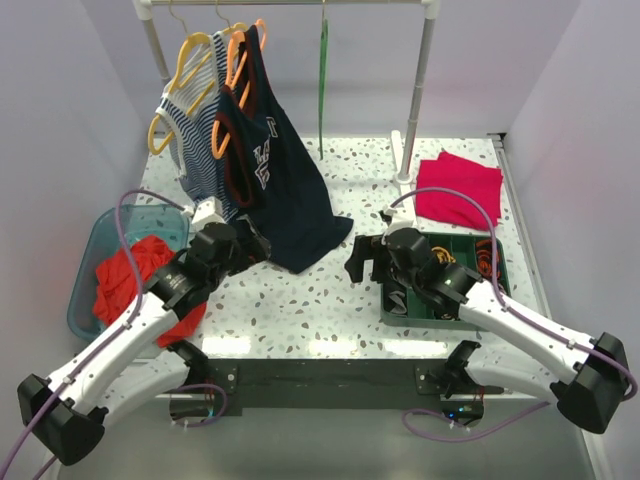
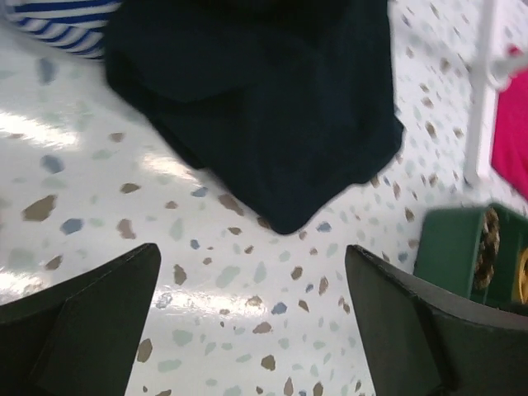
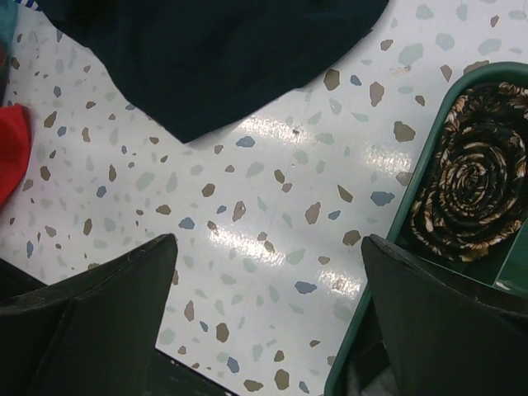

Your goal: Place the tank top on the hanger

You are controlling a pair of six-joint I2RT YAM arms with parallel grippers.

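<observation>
Looks like the opening step: left gripper (image 1: 255,245) and right gripper (image 1: 362,262) both spread wide and empty, low over the speckled table (image 1: 300,300) at mid-frame. Shows the tank top (image 1: 125,275) crumpled in the blue bin (image 1: 135,210) at the left edge, and the hanger (image 1: 322,80) dangling from the rail (image 1: 290,3) at top centre. Probably calls next for reaching the left gripper over to the bin and pinching a strap clear.

In the top view, the tank top (image 1: 122,272) at the left is plain bright red-orange, and the bin (image 1: 100,222) around it is clear teal. The hanger (image 1: 322,90) at upper centre is bright green. The navy top (image 1: 285,195) has pale lettering and dark red edging. The striped top (image 1: 190,125) is blue and white. The table (image 1: 300,300) is white with brown, blue and grey flecks.
</observation>
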